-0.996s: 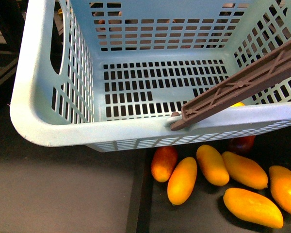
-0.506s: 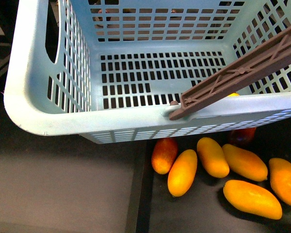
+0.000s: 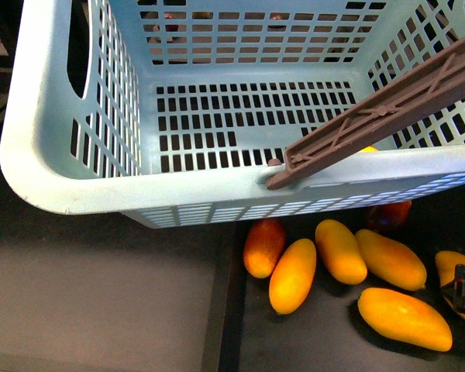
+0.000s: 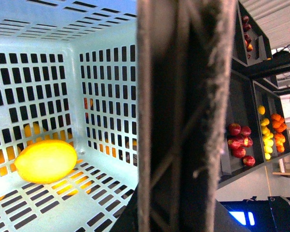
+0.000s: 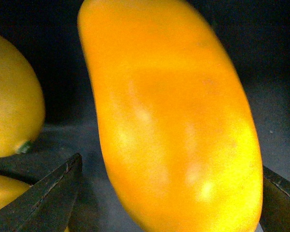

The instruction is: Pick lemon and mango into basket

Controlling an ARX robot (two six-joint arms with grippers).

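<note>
One lemon point(image 4: 46, 161): inside the basket point(image 3: 39, 155), on its floor.
Right pincer point(image 5: 169, 193): released, jaws either side of a mango point(image 5: 169, 96) outside the basket.
Left pincer: grip can't be told.

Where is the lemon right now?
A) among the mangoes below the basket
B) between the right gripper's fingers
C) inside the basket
C: the left wrist view shows the lemon lying on the slotted floor of the basket.
</note>
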